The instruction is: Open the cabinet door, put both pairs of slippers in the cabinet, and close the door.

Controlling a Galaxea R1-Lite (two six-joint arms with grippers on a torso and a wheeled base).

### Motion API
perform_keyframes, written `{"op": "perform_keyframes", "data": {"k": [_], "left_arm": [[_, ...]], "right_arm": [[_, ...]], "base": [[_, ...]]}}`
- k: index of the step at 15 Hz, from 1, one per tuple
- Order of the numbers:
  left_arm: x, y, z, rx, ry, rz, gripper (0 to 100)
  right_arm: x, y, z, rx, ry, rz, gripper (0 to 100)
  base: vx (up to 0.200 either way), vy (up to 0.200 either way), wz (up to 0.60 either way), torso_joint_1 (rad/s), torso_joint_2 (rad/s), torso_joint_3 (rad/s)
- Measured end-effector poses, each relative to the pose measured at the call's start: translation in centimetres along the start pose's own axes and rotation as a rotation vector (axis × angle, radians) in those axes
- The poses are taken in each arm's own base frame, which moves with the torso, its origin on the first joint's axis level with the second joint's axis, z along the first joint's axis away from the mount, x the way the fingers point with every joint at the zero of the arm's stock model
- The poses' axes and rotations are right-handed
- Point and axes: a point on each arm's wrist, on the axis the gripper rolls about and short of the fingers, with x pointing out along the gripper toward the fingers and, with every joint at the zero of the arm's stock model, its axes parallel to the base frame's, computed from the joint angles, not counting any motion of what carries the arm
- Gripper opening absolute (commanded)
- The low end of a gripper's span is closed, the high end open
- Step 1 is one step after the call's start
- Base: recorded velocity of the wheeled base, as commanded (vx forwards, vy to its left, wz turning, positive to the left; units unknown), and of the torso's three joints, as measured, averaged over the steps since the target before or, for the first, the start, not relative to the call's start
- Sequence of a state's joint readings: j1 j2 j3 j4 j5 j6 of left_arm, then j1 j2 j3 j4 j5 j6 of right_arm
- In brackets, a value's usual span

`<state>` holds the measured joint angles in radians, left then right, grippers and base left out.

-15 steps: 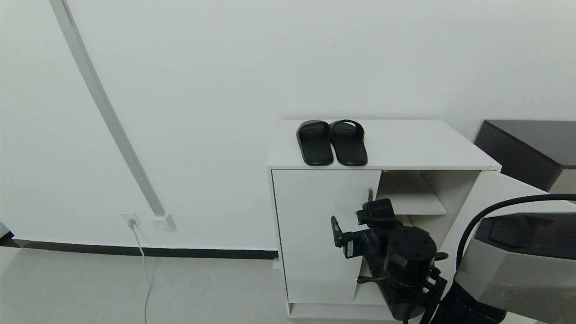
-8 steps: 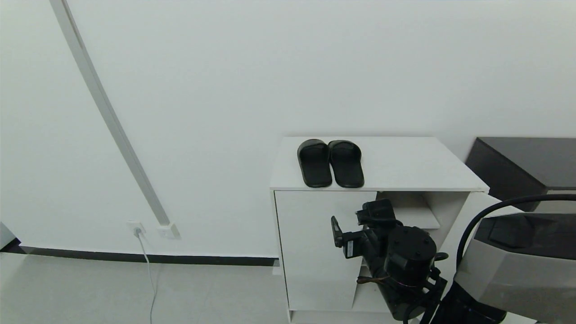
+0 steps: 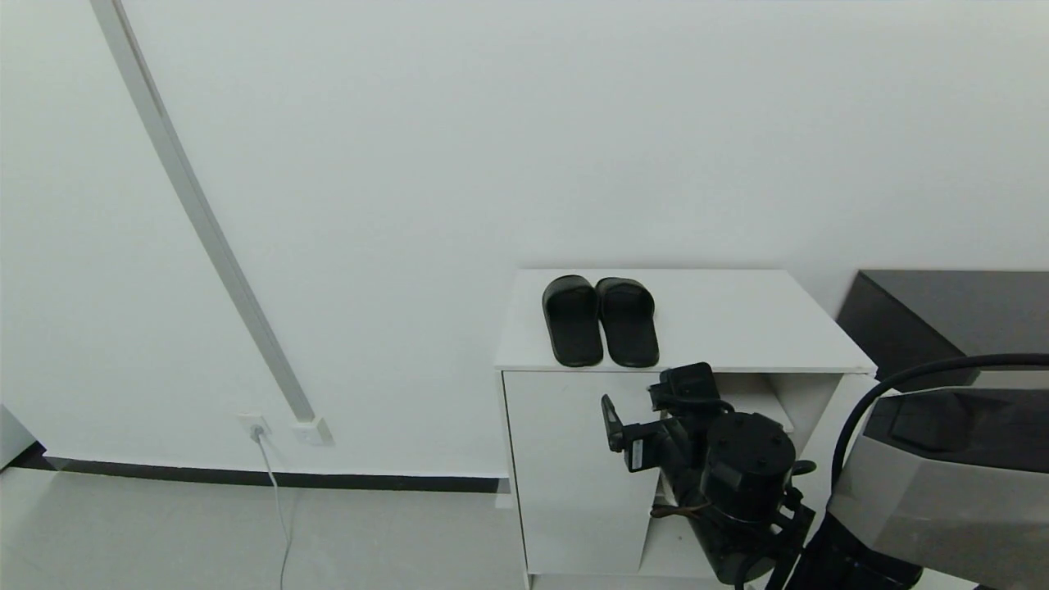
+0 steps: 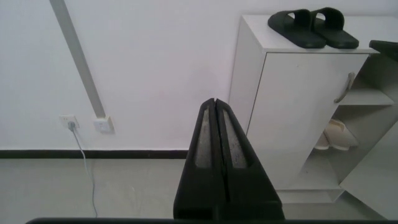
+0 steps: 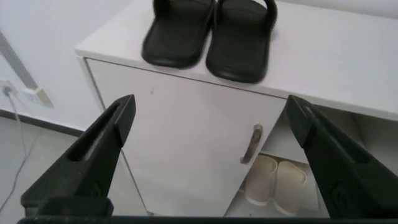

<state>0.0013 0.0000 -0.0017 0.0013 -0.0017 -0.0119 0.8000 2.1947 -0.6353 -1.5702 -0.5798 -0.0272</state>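
Observation:
A pair of black slippers (image 3: 601, 319) (image 4: 314, 28) (image 5: 208, 31) lies side by side on top of the white cabinet (image 3: 737, 328). The cabinet's left door (image 3: 574, 467) is closed, its handle (image 5: 250, 143) at the inner edge; the right door (image 3: 844, 410) stands open. A pair of beige slippers (image 4: 333, 134) (image 5: 277, 180) rests on a lower shelf inside. My right gripper (image 5: 211, 155) is open, held in front of the closed door below the black slippers, apart from them. My left gripper (image 4: 215, 124) is shut with nothing in it, well back from the cabinet over the floor.
A dark piece of furniture (image 3: 959, 311) stands right of the cabinet. A slanted cable duct (image 3: 197, 205) runs down the white wall to a socket with a hanging cable (image 3: 256, 428). Bare floor lies left of the cabinet.
The whole head picture has shifted: the cabinet now sits lower and looks slightly smaller, so the camera moved. My right arm keeps its place in the picture. The slippers lie as before.

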Motion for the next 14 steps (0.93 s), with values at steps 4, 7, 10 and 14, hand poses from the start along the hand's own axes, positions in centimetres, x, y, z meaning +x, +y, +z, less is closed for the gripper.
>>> {"op": "perform_keyframes", "data": {"k": [4,7,10,14], "left_arm": [[0.0,0.0,0.0,0.001,0.001,0.000,0],[0.0,0.0,0.0,0.003,0.001,0.000,0],[0.0,0.0,0.0,0.004,0.001,0.000,0],[0.0,0.0,0.0,0.004,0.000,-0.001,0]], "right_arm": [[0.5,0.1,-0.2,-0.043,-0.004,-0.006,100],[2.5,0.7,0.8,-0.061,-0.018,-0.013,100],[4.9,1.2,2.2,-0.094,0.027,-0.006,100],[8.0,1.4,5.6,-0.008,0.215,-0.042,100]], "base": [[0.000,0.000,0.00,0.000,0.00,0.000],[0.000,0.000,0.00,0.000,0.00,0.000],[0.000,0.000,0.00,0.000,0.00,0.000],[0.000,0.000,0.00,0.000,0.00,0.000]]}}
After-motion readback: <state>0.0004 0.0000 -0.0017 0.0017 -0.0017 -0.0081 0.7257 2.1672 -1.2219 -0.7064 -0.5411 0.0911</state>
